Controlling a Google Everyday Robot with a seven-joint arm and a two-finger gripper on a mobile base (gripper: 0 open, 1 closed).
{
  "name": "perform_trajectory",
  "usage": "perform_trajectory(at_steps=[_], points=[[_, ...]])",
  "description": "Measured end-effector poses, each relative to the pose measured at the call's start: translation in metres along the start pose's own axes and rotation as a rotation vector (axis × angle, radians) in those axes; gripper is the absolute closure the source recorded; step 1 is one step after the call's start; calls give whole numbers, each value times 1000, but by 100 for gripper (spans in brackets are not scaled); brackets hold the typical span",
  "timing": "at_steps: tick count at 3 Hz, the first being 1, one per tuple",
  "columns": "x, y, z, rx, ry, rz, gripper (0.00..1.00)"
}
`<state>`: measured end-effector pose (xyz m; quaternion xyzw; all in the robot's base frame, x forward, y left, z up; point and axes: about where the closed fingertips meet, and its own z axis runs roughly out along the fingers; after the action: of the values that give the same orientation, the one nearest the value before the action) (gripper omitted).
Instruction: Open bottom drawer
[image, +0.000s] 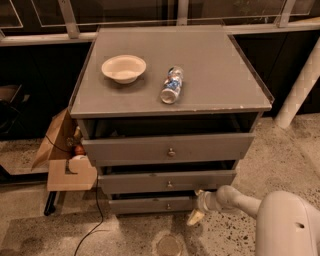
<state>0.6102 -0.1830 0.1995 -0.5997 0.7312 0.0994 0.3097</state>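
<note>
Below the counter's (220, 75) front edge, right of centre, my pincer (196, 212) hangs near the floor; it is wide open. The bottom drawer (145, 205), lowest of 3, lies just beside it toward the left edge, its front parallel to the counter's front edge.

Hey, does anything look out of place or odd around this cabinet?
The bottle lies on its side on the cabinet top, right of the bowl. The top drawer and middle drawer both stand ajar. The pincer is low at the bottom drawer's right end.
</note>
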Motion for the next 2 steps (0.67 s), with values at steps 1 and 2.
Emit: perform_trajectory(at_steps=[1, 2], points=[[11, -7, 2, 4, 45, 3, 0], [26, -13, 8, -8, 90, 22, 0]])
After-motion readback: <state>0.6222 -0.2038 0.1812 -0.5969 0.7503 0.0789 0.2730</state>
